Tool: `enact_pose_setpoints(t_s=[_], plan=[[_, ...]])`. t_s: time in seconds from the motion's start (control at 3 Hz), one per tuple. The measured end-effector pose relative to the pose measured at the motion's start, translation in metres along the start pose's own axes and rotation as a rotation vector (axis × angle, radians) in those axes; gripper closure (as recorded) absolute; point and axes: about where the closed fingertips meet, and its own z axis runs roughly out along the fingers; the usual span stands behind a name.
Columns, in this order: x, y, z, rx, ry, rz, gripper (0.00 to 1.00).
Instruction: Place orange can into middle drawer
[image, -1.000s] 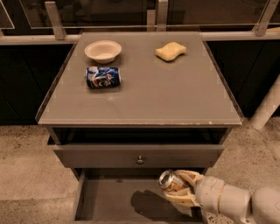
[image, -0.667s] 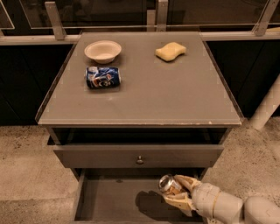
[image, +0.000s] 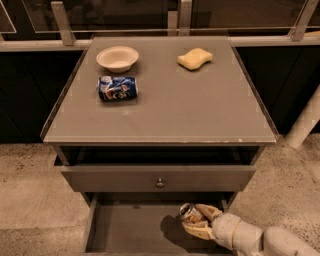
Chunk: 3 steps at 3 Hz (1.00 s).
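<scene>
Your pincer (image: 196, 221) has slid slightly left & lower vs 1 s ago, pinching the orange can (image: 189, 212), tilted, over the right part of the open middle drawer (image: 125, 231). Blue can (image: 117, 88), bowl (image: 117, 58) & sponge (image: 195, 58) sit on the tabletop (image: 190, 110).

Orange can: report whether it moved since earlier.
Yes. The orange can, gripped by the tool over the middle drawer, sank slightly down-left from the knob.

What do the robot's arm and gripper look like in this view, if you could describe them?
The gripper, at the lower right over the middle drawer, has pale tan, curved jaws. Behind it, the arm is made of smooth, rounded off-white segments divided by darker seams. No cables or markings show.
</scene>
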Motion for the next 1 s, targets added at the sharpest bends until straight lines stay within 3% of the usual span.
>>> enact_pose_setpoints(t_s=[0.67,1.0], plan=[[0.052,-0.022,0.039,-0.003,0.105,0.090,1.00],[0.055,-0.021,0.042,-0.010,0.114,0.089,0.82]])
